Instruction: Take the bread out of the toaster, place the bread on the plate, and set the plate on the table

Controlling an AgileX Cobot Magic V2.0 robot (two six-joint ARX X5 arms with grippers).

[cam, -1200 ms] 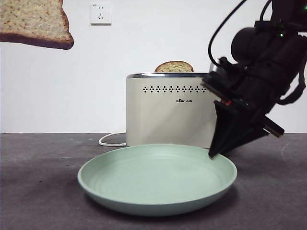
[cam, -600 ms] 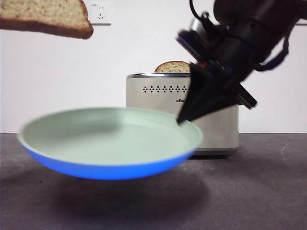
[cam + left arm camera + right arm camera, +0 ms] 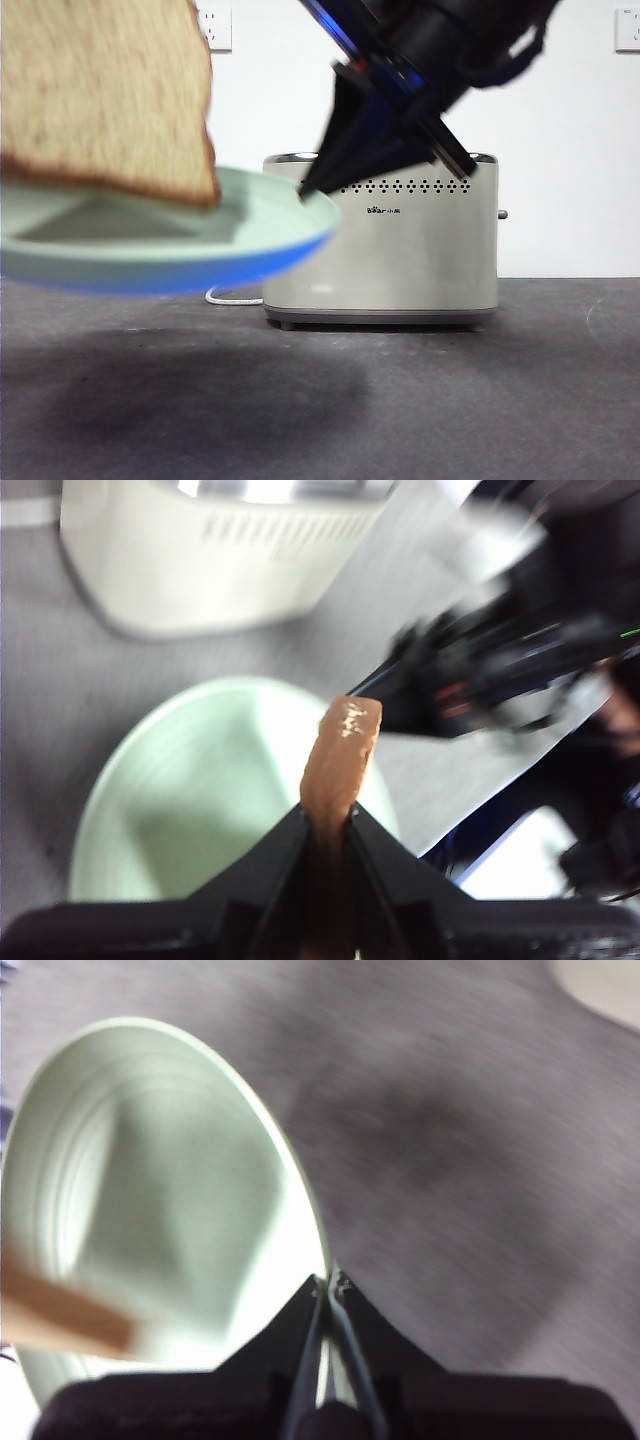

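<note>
Between the left gripper (image 3: 325,825) fingers, closed tight, the bread (image 3: 105,95) hangs by its crust, at 10 o'clock over the plate (image 3: 265,235). Right gripper (image 3: 330,1285) fingers pinch the plate rim at its 3 o'clock, airborne above the surface (image 3: 450,390). Toaster (image 3: 400,250) behind. Bread judged light, soft, tearable; plate stiff, slick, prone to tilt.

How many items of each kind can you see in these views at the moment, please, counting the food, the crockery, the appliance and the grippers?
Bread slices: 1, the bread, clamped in the left gripper
Plates: 1, the plate, lifted off the table, its rim pinched by the right gripper
Toasters: 1, the toaster
Grippers: 2
Total: 5
</note>
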